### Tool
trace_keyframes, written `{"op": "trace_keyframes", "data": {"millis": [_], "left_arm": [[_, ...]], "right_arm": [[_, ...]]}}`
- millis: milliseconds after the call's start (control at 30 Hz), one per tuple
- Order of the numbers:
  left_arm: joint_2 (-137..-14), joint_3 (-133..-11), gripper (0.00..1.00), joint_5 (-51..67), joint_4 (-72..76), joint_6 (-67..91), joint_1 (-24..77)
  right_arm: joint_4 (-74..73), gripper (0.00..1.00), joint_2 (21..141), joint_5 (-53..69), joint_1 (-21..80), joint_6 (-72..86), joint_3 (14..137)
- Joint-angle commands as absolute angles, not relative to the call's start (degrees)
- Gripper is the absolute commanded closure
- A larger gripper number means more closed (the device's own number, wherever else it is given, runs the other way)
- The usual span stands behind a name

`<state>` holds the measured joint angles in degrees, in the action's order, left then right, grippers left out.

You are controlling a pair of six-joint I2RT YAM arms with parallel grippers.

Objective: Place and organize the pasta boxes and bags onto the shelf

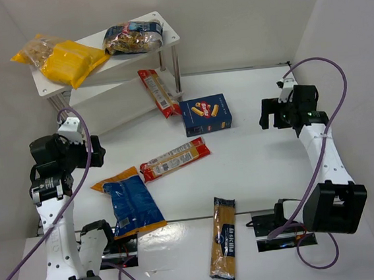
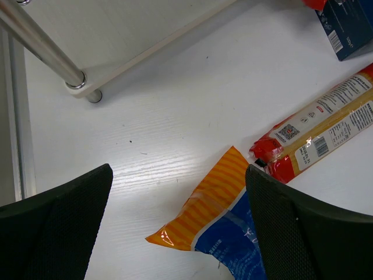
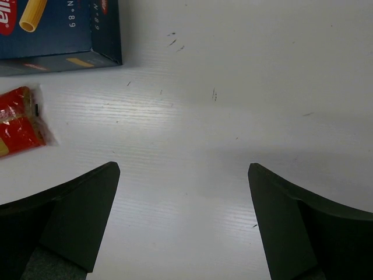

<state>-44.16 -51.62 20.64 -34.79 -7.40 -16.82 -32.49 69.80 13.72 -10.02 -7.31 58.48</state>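
The white two-tier shelf [image 1: 166, 24] stands at the back left. A yellow bag [image 1: 66, 59] and a dark clear bag [image 1: 132, 37] lie on its top board. A red-and-clear spaghetti packet [image 1: 158, 92] leans at the lower board's right end. The dark blue box [image 1: 206, 114], a second red packet [image 1: 175, 158] and the blue-orange bag [image 1: 130, 202] lie on the table. My left gripper [image 1: 94, 157] is open and empty above the bag's orange end [image 2: 215, 192]. My right gripper [image 1: 267, 114] is open and empty over bare table, right of the box [image 3: 52, 29].
A third spaghetti packet with a dark label [image 1: 223, 237] lies at the near edge between the arm bases. A silver shelf leg [image 2: 41, 46] and the lower board [image 2: 116, 29] are close to my left gripper [image 2: 179, 175]. White walls enclose the table.
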Motion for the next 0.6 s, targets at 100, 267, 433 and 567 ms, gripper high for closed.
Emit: {"op": "trace_keyframes", "data": {"millis": [100, 267, 433, 567], "left_arm": [[-44.03, -52.03, 0.0, 21.53, -34.01, -7.73, -16.7], [-44.56, -52.03, 0.0, 21.53, -34.01, -8.26, -16.7], [-47.1, -53.34, 0.0, 22.76, -35.76, -9.4, -15.39], [-54.3, -58.61, 0.0, 19.17, -41.65, -17.11, -9.42]], "right_arm": [[-29.88, 0.01, 67.32, 16.26, -10.2, -7.82, 57.92], [-29.88, 0.01, 64.86, 18.46, -10.2, -9.4, 56.87], [-28.83, 0.01, 62.4, 19.07, -10.2, -9.93, 55.64], [-28.83, 0.01, 62.4, 19.07, -10.2, -9.93, 55.63]]}}
